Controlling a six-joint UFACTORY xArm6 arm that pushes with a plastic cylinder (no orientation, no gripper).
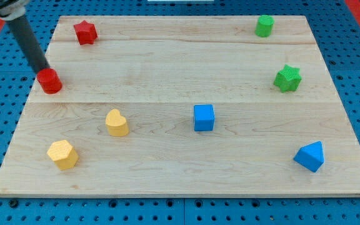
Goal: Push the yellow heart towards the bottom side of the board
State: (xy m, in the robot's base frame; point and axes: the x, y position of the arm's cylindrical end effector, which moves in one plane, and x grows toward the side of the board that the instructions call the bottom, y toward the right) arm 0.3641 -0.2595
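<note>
Viewing a pale wooden board (pixel 167 69) of joined planks, lying on a blue perforated surface (pixel 355 81); red shows at the view's top corners. My tip (pixel 44 70) sits at the board's left edge, touching the top of the red cylinder (pixel 50 82). No pincer on this rod, so no open or closed state to log. Yellow heart (pixel 117 122) lies left of centre, well apart from my tip. Yellow hexagonal block (pixel 63 154) below-left of it. Red star (pixel 85 32) top left; green cylinder (pixel 264 25) top right; green star (pixel 287 78) right; blue cube (pixel 204 117) centre; blue triangular block (pixel 310 156) bottom right.
</note>
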